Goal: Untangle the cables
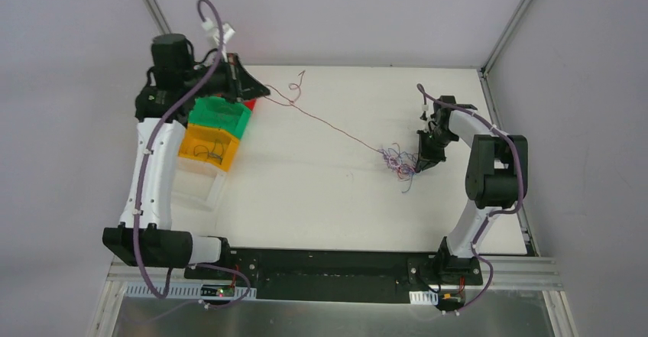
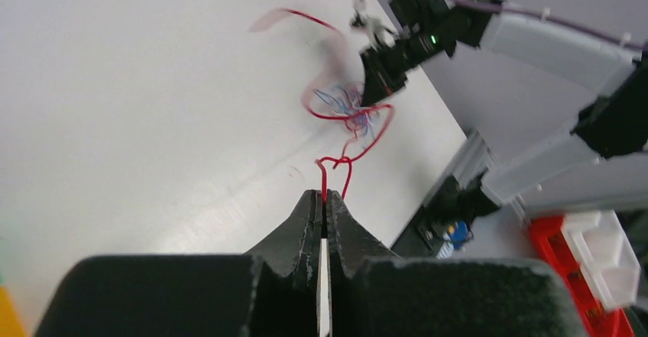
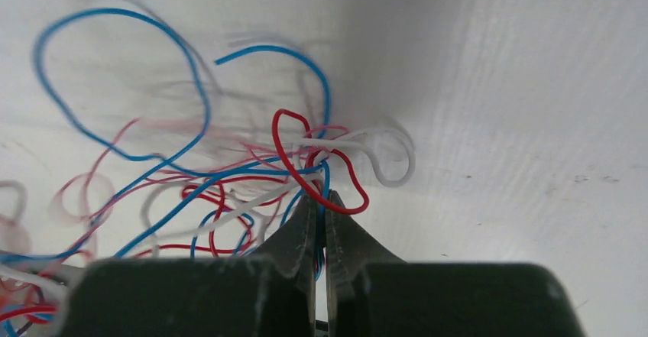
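A small tangle of thin red, blue and white cables lies on the white table right of centre. One long red cable runs taut from it to my left gripper at the back left, which is shut on that cable. In the left wrist view the red cable comes out of the closed tips of my left gripper, with the tangle beyond. My right gripper is at the tangle's right edge. In its wrist view my right gripper is shut on blue and red strands.
Green and yellow bins stand side by side at the left under my left arm, with a clear tray in front of them. A red bin holding a white box shows in the left wrist view. Grey walls enclose the table.
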`<state>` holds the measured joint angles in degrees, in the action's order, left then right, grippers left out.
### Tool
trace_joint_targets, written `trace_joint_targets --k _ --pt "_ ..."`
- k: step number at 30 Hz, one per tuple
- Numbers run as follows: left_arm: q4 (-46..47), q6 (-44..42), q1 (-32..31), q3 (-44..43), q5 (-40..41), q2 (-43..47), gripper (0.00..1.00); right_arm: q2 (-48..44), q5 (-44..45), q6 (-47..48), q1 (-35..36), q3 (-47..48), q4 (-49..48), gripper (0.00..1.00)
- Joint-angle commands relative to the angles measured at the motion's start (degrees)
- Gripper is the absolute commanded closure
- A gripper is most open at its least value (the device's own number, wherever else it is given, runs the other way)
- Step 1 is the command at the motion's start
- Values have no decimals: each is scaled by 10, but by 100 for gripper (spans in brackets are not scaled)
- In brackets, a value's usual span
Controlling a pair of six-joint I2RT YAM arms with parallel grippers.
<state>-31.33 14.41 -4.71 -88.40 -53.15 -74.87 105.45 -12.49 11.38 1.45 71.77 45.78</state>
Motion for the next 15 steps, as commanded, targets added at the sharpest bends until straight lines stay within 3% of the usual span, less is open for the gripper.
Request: trace_joint_targets --k 1,8,12,15 --pt "-85 -25 127 -132 -65 -32 100 19 65 36 -30 24 11 100" --pt "-96 17 321 -311 -125 -105 100 31 89 42 -48 36 16 100" --pt "-96 47 386 -388 -147 -141 100 33 89 41 -50 35 15 100" --pt "-96 60 425 -398 -164 -147 100 30 80 38 -51 33 15 100"
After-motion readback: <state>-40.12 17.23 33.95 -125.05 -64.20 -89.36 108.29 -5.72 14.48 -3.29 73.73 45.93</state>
